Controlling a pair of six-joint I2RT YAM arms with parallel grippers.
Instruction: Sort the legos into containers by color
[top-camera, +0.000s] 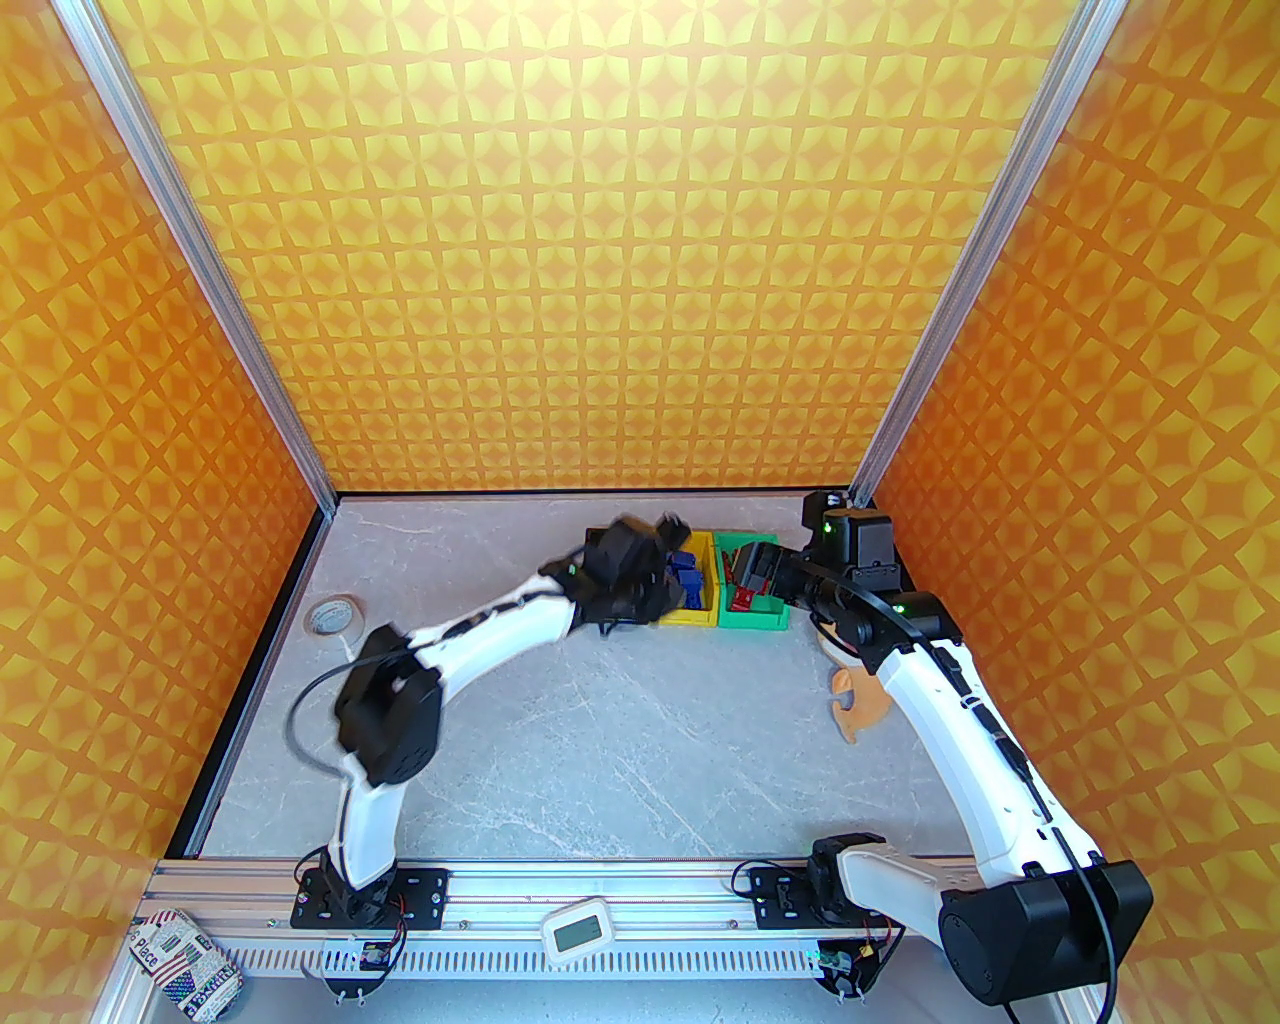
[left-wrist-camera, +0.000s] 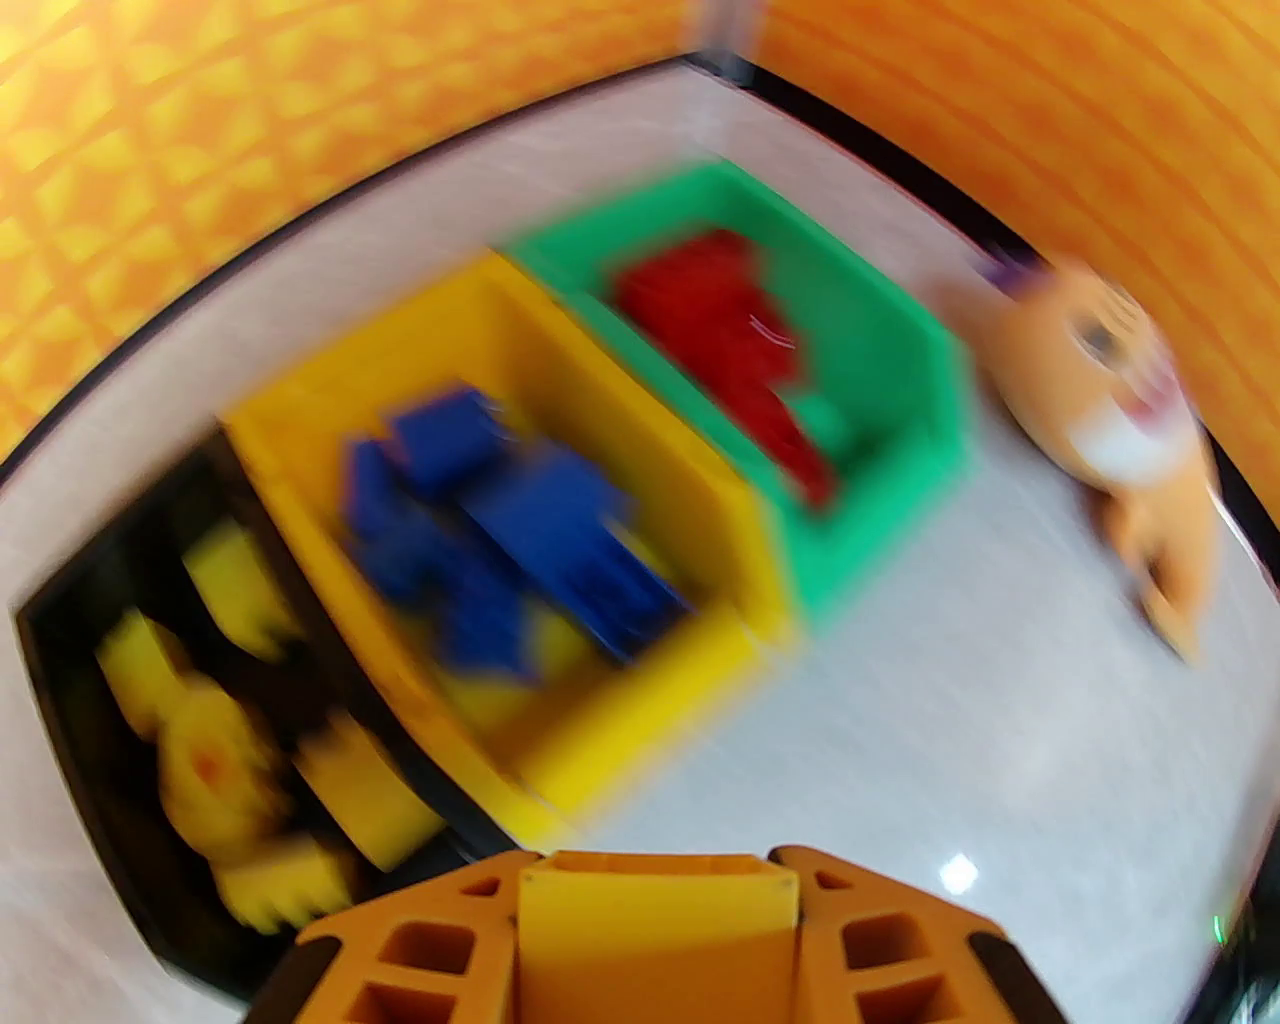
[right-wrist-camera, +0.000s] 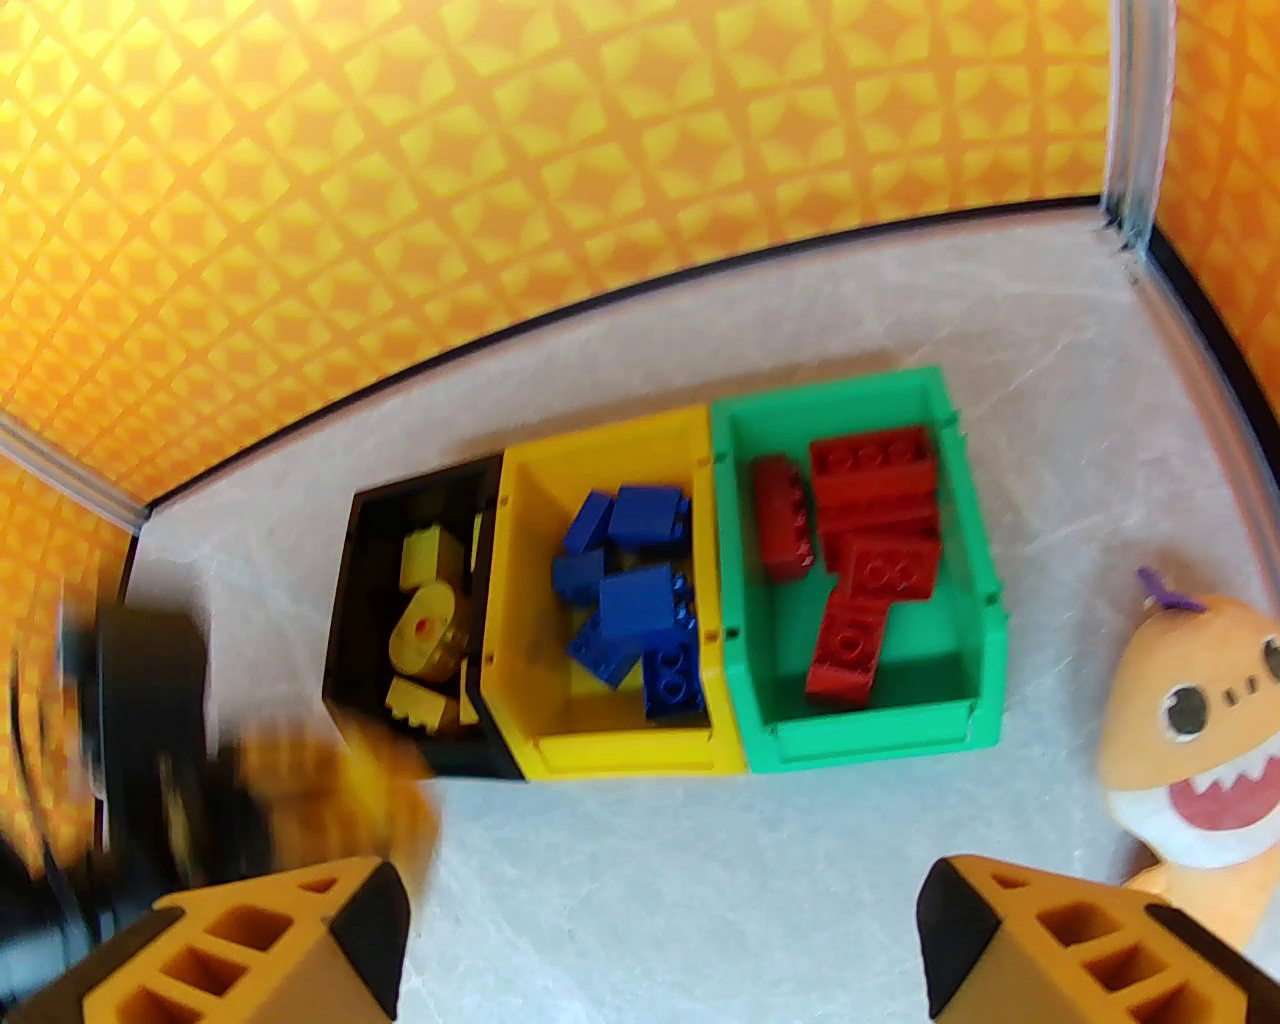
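Left gripper (left-wrist-camera: 660, 870) clamped on a yellow lego (left-wrist-camera: 655, 930). Right gripper (right-wrist-camera: 660, 900) spread wide, nothing between fingers; orange plush (right-wrist-camera: 1200, 720) just to its right. Ahead of both, on the surface (right-wrist-camera: 800, 850), three bins touching in a row: black bin (right-wrist-camera: 345, 640) with yellow legos (right-wrist-camera: 430, 630), yellow bin (right-wrist-camera: 620, 750) with blue legos (right-wrist-camera: 635, 600), green bin (right-wrist-camera: 870, 735) with red legos (right-wrist-camera: 880, 560).

A soft orange monster toy (right-wrist-camera: 1200, 720) with white teeth and a purple tuft lies on the grey worktop (top-camera: 600, 720), near the right wall. A white roll of tape (top-camera: 333, 615) lies flat by the left edge, well apart from the toy. The walls (top-camera: 600, 250) are orange with yellow shapes. On the front metal rail (top-camera: 650, 885) sits a small white box with a screen (top-camera: 577, 932), maybe a clock. A striped little bag (top-camera: 185, 962) lies at the front left corner.
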